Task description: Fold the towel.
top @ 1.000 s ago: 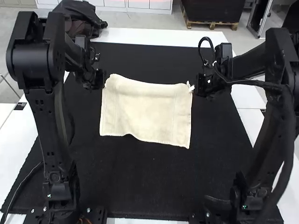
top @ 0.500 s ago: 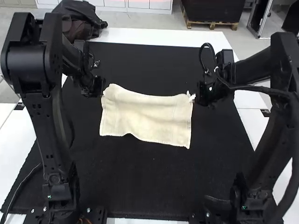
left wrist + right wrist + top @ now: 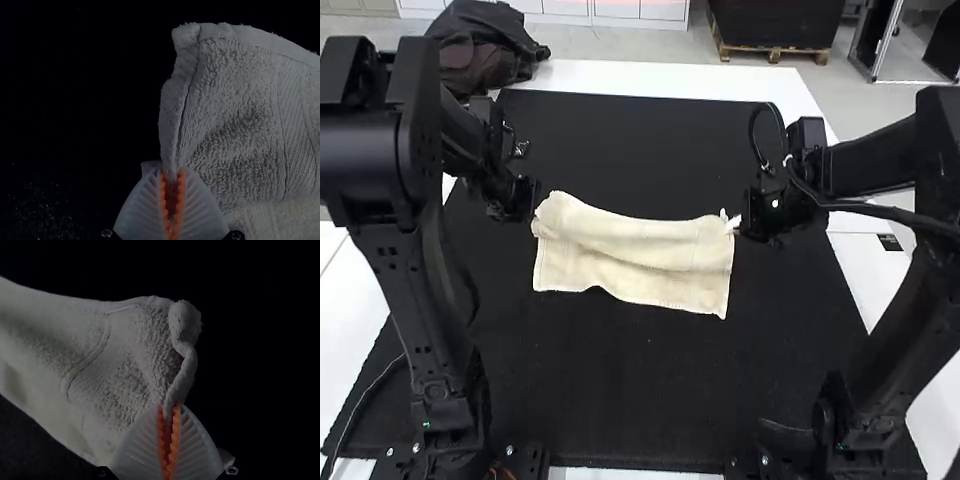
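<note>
My left gripper (image 3: 532, 208) is at the far left corner of the cream towel (image 3: 640, 272) on the black mat. At the opposite end of that far side is my right gripper (image 3: 744, 222). The far part of the towel bulges over its near part, whose front edge lies flat. In the left wrist view, the left gripper (image 3: 171, 190) is shut on the side edge of the towel (image 3: 235, 115). The right wrist view has the right gripper (image 3: 168, 427) pinching the edge of the towel (image 3: 120, 365), near a bunched corner.
The black mat (image 3: 620, 400) extends around the towel on a white table (image 3: 620, 78). A dark bag (image 3: 485, 50) rests at the table's far left corner. A cable loops above the right arm's wrist.
Both grippers have moved nearer the towel's front edge, bringing its far side with them. That side now bulges over the near part; the front edge has stayed put.
</note>
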{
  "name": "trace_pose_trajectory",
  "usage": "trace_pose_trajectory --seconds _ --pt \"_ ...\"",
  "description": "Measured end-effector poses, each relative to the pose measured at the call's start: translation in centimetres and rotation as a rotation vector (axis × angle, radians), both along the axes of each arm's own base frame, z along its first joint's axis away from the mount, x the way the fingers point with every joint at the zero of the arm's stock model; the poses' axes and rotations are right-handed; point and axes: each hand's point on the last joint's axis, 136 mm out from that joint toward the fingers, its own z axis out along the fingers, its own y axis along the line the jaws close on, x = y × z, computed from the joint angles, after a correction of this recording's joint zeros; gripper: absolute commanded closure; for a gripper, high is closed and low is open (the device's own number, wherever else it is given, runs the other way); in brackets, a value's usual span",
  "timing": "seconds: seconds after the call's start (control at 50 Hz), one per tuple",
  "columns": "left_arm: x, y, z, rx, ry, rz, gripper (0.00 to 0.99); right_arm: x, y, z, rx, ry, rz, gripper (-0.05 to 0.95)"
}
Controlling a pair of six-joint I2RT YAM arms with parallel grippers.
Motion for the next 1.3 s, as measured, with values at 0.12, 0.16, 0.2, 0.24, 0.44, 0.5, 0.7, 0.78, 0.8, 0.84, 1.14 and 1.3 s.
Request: trace_pose_trajectory --seconds 0.12,0.16,0.2,0.24,0.44,0.5,0.7,0.78,0.8,0.84,1.14,1.3 --pt "-0.5 -0.1 0.2 0.001 -0.004 -0.001 0.970 -1.1 0.0 -0.7 -0.002 0.023 0.006 0.92" --pt "-0.7 -0.1 0.2 0.001 -0.001 -0.001 0.970 -1.5 0.0 -0.9 -0.003 0.029 0.008 0.92" --pt "-0.9 -0.1 0.1 0.001 0.004 -0.003 0.970 -1.8 -0.1 -1.1 -0.003 0.033 0.009 0.92" --pt "-1.2 -0.2 -0.2 0.001 0.015 -0.005 0.970 -2.0 -0.1 -1.2 -0.002 0.035 0.011 0.92" --pt "-2.8 0.1 -1.7 0.000 0.064 -0.004 0.970 -3.2 -0.1 -2.0 -0.005 0.055 0.018 0.92" --pt "-3.1 0.5 -2.0 -0.006 0.073 0.005 0.970 -3.4 -0.1 -2.2 -0.002 0.060 0.024 0.92" --pt "-4.6 1.4 -3.1 -0.020 0.100 0.020 0.970 -4.1 0.2 -2.7 0.010 0.069 0.040 0.92" --pt "-4.9 1.6 -3.0 -0.025 0.097 0.022 0.970 -4.4 0.2 -3.0 0.011 0.070 0.044 0.92" --pt "-5.0 1.7 -3.0 -0.025 0.096 0.023 0.970 -4.4 0.2 -3.0 0.012 0.071 0.044 0.92" --pt "-5.0 1.7 -2.9 -0.025 0.091 0.023 0.970 -4.4 0.2 -3.1 0.013 0.065 0.045 0.92" --pt "-6.2 1.2 -3.9 -0.032 0.096 0.002 0.970 -3.8 -0.7 -3.2 0.009 0.027 0.023 0.92" --pt "-6.3 1.1 -4.0 -0.034 0.089 -0.003 0.951 -3.8 -1.0 -3.4 0.001 0.023 0.023 0.84"
